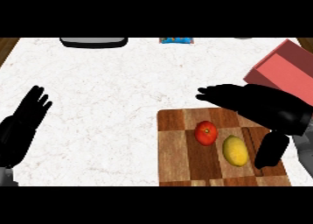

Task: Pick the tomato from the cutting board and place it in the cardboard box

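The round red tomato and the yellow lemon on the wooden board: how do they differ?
The round red tomato is red and nearly round; the yellow lemon is yellow, longer and oval. The tomato lies farther up the wooden chequered cutting board and to the left; the lemon lies lower, closer to the thumb of the black right hand. Both rest side by side on the board, unheld.

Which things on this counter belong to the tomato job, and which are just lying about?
Part of the job:
- round red tomato
- checkered wooden cutting board
- reddish cardboard box
- black right hand, open above the board

Just lying about:
- yellow lemon, beside the tomato
- grey and black object at the far edge
- small blue item
- black left hand, resting open
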Tool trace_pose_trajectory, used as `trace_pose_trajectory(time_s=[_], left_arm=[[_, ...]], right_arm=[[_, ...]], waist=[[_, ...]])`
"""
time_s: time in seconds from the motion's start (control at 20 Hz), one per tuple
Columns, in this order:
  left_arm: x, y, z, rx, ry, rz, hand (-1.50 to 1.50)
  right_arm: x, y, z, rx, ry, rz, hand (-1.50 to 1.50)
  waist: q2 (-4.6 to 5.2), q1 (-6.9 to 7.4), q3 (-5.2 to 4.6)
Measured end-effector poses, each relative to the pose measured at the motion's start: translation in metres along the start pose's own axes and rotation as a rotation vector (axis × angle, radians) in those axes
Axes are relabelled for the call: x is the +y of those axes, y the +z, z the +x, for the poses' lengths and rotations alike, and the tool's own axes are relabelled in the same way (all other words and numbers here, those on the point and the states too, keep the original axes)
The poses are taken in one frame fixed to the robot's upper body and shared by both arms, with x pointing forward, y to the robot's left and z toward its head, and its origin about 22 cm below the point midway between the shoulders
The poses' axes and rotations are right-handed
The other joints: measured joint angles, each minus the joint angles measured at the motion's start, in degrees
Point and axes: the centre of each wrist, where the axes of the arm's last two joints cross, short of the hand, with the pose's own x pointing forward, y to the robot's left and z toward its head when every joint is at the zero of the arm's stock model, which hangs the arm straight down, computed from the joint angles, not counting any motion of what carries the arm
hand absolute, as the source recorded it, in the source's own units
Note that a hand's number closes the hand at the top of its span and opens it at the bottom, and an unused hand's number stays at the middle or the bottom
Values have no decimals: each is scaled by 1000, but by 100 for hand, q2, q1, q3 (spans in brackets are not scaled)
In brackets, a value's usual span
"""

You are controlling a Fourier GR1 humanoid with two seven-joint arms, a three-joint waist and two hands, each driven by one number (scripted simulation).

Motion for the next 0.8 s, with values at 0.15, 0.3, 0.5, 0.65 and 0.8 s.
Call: trace_pose_trajectory(time_s=[0.15, 0.3, 0.5, 0.65, 0.8], left_arm=[[2, 0, -1, 2, 8, 7, 0], [2, -4, 2, 2, 7, 8, 0], [4, -8, 6, -2, 1, 6, 0], [1, -7, 1, -1, -1, 4, 0], [2, -6, -1, -1, 1, 2, 0]], right_arm=[[1, -4, 7, 34, 0, 35, -150], [9, -9, 10, 57, 7, 69, -150], [13, -16, 2, 84, 23, 97, -150], [16, -21, -3, 92, 26, 109, -150], [24, -19, -6, 83, 27, 112, -150]], waist=[[0, -18, 2], [3, -26, 3], [7, -25, 5], [8, -23, 6], [8, -28, 6]])
